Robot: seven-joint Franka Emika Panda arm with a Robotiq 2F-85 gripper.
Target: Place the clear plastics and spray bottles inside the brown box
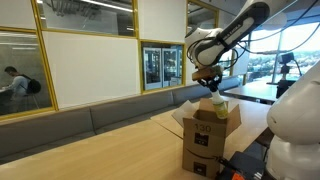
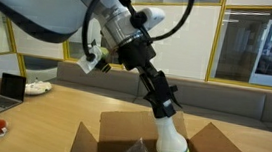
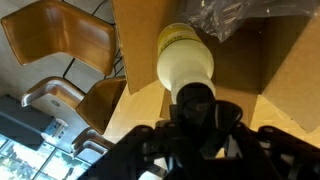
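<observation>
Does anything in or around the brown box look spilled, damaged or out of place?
Nothing stands out. The brown box stands with flaps open, the pincer holds the bottle by its top at the opening, and crumpled clear plastic lies inside.

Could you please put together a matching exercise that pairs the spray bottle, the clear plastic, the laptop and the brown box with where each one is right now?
Things:
1. spray bottle
2. clear plastic
3. laptop
4. brown box

Places:
A. standing on the wooden table, flaps open
B. gripped by the end effector, over the box opening
C. on the table, well away from the box
D. lying inside the box

Pairs: 1-B, 2-D, 3-C, 4-A
</observation>
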